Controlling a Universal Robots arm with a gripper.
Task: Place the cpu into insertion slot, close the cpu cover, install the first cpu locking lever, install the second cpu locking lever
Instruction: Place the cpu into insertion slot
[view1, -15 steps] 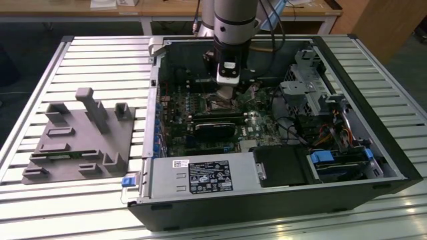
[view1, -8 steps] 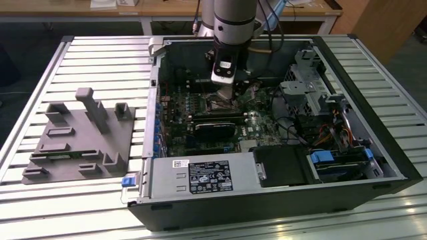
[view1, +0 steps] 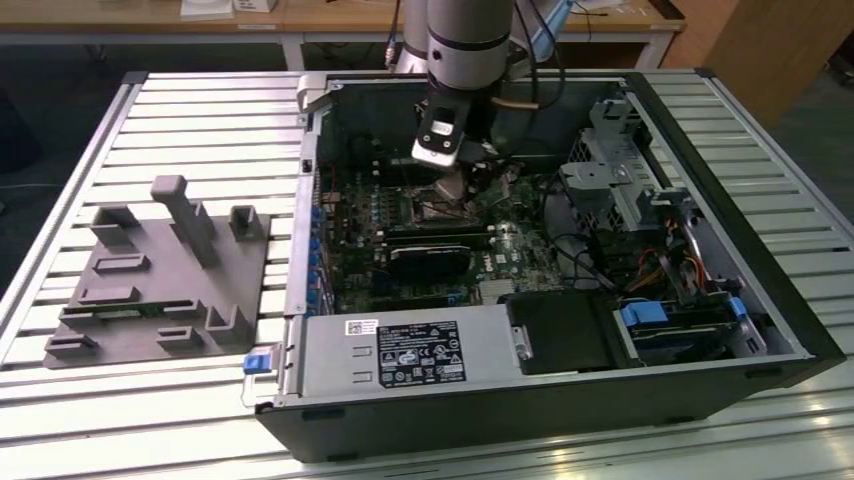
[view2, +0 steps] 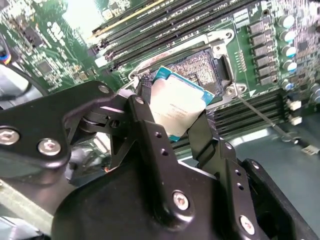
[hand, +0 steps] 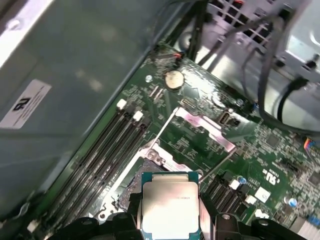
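The cpu (view2: 176, 105) is clamped between the gripper's (view2: 172, 114) two black fingers (view2: 150, 131), gripped by opposite edges with its dull silver top facing the camera in both wrist views. It hangs tilted over the near edge of the insertion slot (view2: 199, 66); whether it touches the slot cannot be told. The slot's dark pin field lies bare inside its metal rim. In the first wrist view the cpu cover (hand: 202, 124), a thin silver frame, stands swung open just beyond the slot, and a thin locking lever (view2: 257, 112) is raised beside the socket in the second wrist view. Long black memory slots (view2: 165, 25) run along the green motherboard (view1: 518, 252) on both sides of the socket, and a coin cell (hand: 173, 79) sits farther out on the board.

In the exterior view the arm (view1: 470, 40) comes in from twelve o'clock and reaches down into the open computer case (view1: 534, 410), with the gripper near the middle of the board. The power supply (view1: 400, 355) sits at six o'clock from the gripper. At nine o'clock from the case, a grey fixture (view1: 160, 290) lies on the slatted table (view1: 200, 110), just beside the case.
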